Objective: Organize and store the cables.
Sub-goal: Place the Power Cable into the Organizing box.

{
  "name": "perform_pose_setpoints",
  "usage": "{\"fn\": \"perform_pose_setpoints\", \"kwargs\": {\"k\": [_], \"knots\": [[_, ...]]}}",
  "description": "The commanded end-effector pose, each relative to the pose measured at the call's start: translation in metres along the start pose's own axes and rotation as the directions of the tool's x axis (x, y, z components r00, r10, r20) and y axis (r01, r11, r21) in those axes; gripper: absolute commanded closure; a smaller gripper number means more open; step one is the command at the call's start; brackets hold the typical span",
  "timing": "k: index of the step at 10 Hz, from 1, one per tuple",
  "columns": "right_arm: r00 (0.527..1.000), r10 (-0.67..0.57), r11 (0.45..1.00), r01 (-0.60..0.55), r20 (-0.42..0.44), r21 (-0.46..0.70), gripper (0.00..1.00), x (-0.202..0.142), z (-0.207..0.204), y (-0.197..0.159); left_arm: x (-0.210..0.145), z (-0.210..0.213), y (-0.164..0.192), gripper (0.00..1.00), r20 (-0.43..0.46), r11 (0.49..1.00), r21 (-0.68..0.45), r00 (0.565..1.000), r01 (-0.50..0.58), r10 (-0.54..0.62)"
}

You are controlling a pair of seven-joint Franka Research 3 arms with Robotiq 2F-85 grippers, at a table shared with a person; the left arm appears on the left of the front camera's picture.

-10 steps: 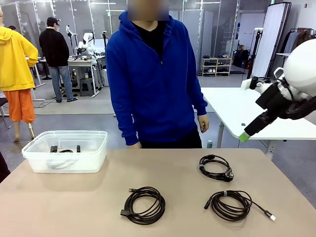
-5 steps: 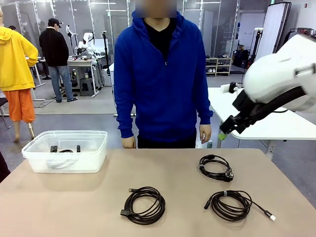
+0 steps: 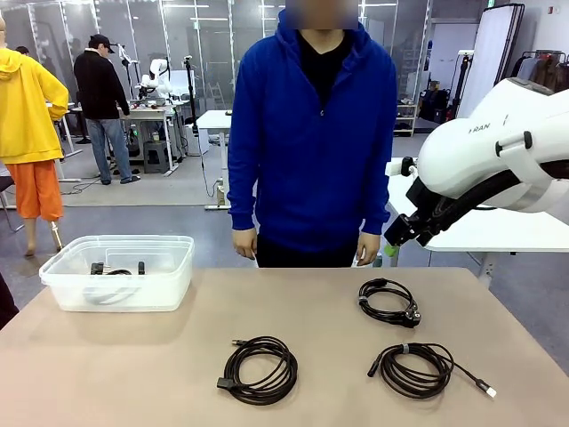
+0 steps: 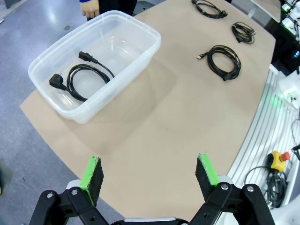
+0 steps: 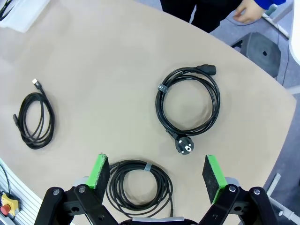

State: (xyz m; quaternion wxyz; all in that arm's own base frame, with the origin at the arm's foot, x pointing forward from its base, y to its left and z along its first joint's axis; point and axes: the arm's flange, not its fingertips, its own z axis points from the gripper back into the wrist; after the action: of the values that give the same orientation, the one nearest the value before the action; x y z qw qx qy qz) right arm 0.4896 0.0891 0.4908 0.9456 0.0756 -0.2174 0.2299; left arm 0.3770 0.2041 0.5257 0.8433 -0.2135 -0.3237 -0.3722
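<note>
Table [image 3: 133, 365] fills bottom of front view. Box [image 3: 116, 292] sits on table, left side, near far edge. First cable [image 4: 70, 84] lies in box. Three more lie on table, well apart from box. Second cable [image 3: 267, 394] at bottom centre. Third cable [image 3: 388, 316] right of it, further back. Fourth cable [image 3: 413, 387] at lower right, in front of third cable. Person [image 3: 311, 151] stands behind table, top centre.

Tabletop [image 3: 178, 356]: middle bare. Obstacles: clear bin [image 3: 116, 271], 10 o'clock; power cord coil [image 3: 391, 315], 2 o'clock; thin cable coil [image 3: 409, 384], 4 o'clock; black cable coil [image 3: 286, 374], 6 o'clock.
</note>
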Motion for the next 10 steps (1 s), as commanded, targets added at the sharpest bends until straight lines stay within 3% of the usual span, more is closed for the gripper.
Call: {"fn": "perform_pose_setpoints", "kwargs": {"k": [1,2,4,6,8,10], "knots": [[1.0,0.005,1.0,-0.005,0.002,0.01,0.0,-0.001,0.002,-0.002,0.0,0.001,-0.002,0.0,-0.002,1.0,0.009,1.0,0.006,-0.006],[1.0,0.0,1.0,0.0,0.0,0.0,0.0,0.0,0.0,0.0,0.0,0.001,-0.002,0.0,-0.002,1.0,0.009,1.0,0.006,-0.006],[0.997,-0.063,0.998,0.064,-0.04,0.013,0.0,0.03,-0.052,0.003,0.0,0.001,-0.002,0.0,-0.002,1.0,0.009,1.0,0.006,-0.006],[0.983,-0.167,0.985,0.163,-0.072,-0.058,0.0,0.045,-0.087,0.008,0.0,0.001,-0.002,0.0,-0.002,1.0,0.009,1.0,0.006,-0.006],[0.958,-0.275,0.957,0.265,-0.083,-0.119,0.0,0.054,-0.122,0.001,0.0,0.001,-0.002,0.0,-0.002,1.0,0.009,1.0,0.006,-0.006],[0.923,-0.366,0.929,0.354,-0.117,-0.109,0.0,0.064,-0.156,-0.013,0.0,0.001,-0.002,0.0,-0.002,1.0,0.009,1.0,0.006,-0.006]]}}
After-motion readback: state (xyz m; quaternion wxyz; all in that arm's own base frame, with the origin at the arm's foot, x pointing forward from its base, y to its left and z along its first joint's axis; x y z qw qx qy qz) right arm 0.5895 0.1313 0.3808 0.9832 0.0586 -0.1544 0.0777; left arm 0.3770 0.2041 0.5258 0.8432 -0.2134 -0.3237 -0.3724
